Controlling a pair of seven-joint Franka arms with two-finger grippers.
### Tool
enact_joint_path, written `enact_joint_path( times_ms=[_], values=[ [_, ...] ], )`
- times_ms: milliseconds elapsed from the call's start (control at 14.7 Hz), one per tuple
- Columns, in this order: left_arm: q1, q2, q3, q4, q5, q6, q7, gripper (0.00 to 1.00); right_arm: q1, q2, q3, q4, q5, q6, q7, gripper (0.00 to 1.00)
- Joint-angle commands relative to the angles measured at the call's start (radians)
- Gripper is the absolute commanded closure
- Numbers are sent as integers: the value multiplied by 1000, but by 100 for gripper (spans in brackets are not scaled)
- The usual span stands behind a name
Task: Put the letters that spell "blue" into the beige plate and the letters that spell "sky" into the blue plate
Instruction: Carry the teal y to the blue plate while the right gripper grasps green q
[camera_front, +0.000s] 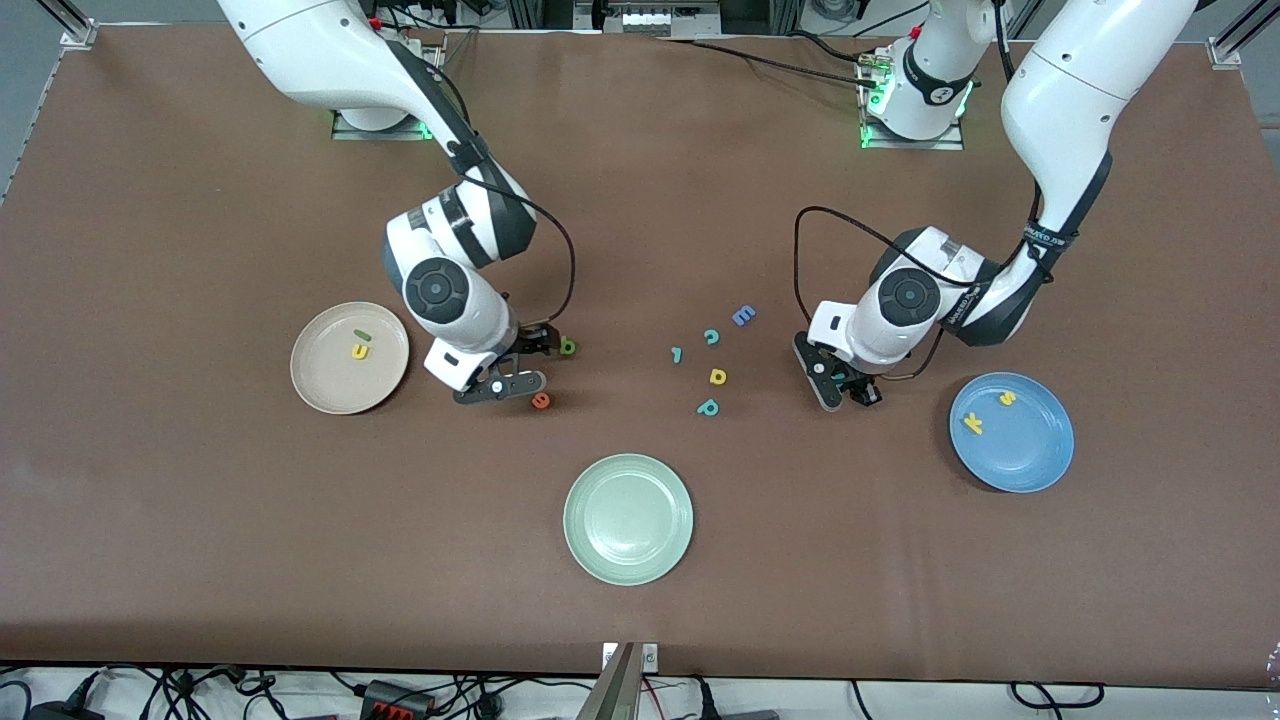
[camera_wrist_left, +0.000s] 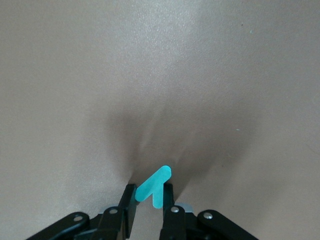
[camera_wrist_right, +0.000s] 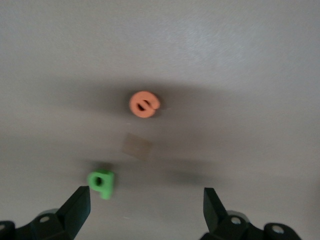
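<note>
the left wrist view alone shows the left gripper (camera_wrist_left: 148, 202) pinched on the teal y (camera_wrist_left: 153, 187), low over the table (camera_front: 150, 520) near the blue plate (camera_front: 1040, 465), which holds s (camera_front: 1008, 398) and k (camera_front: 972, 424). the right gripper (camera_wrist_right: 146, 207) gapes wide over b (camera_wrist_right: 102, 183) and e (camera_wrist_right: 144, 104), beside the beige plate (camera_front: 320, 395) holding u (camera_front: 360, 351) and l (camera_front: 362, 335).

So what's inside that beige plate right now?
Two small letters lie in the beige plate: a yellow u and a thin green l, slightly farther from the front camera. Nothing covers the plate, so its whole inside shows.
</note>
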Motion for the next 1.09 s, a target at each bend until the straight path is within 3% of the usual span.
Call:
enact_joint_path(
  times_ms=[0,136,340,476,679,815,1019],
  values=[
    [7,-4,-3,-1,24,0,10,89,32,43,1,60,23,-7,212,0],
    [12,-12,-4,5,24,-12,6,90,70,59,1,60,13,-3,284,0],
    [8,-62,-6,49,23,-158,7,90,89,82,-5,83,5,-3,284,0],
    [4,-70,-6,133,23,-325,10,89,118,98,-10,83,-25,-3,290,17],
    [8,-62,6,247,24,-485,100,89,132,113,-13,87,-85,-3,333,31],
    [45,-58,35,290,24,-506,168,89,132,122,-13,87,-92,-4,334,40],
    [79,-36,72,321,88,-494,196,89,132,124,-13,90,-89,-3,333,41]
  ],
)
